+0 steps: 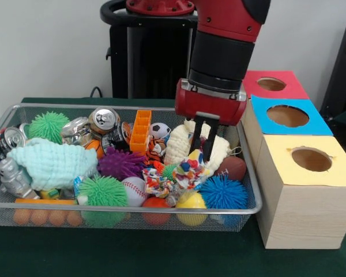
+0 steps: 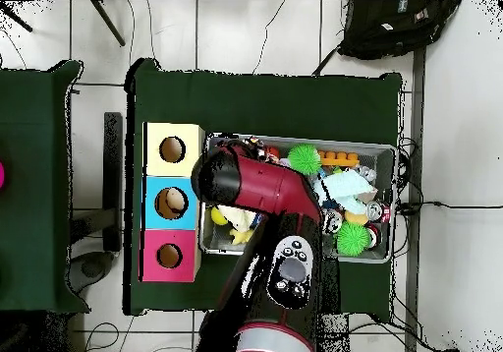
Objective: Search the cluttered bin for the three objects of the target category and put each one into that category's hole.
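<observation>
Overhead, tool and left half of the cluttered bin [image 2: 385,147] hidden beneath the red arm [image 2: 265,193]

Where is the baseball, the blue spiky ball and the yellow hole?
baseball [image 1: 135,190], front view, on its white leather beside the red stitching.
blue spiky ball [image 1: 222,193], front view, on the middle of its spikes.
yellow hole [image 1: 311,159], front view, inside the round cut-out in the yellow card.
</observation>
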Tool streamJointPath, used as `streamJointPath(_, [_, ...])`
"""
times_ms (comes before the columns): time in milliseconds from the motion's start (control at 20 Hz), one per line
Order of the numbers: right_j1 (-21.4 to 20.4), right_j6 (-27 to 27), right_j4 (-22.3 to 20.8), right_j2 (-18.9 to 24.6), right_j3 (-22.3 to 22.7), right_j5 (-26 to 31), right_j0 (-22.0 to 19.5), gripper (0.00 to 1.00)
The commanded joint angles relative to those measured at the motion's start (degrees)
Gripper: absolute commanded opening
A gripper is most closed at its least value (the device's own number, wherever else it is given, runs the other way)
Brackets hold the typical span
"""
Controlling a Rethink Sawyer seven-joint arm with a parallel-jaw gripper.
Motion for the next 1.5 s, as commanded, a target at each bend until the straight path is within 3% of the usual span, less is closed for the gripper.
streamJointPath(50, [0.26,18.01,4.62,-1.26,-1.23,10.29,2.32,0.00])
streamJointPath(400, [0.76,21.38,7.21,-3.83,-2.79,12.57,5.72,0.00])
streamJointPath(1000, [0.06,25.47,10.48,-2.43,-0.97,9.66,7.96,0.00])
streamJointPath(1500, [0.51,28.08,11.84,-2.89,-2.31,10.61,9.48,0.00])
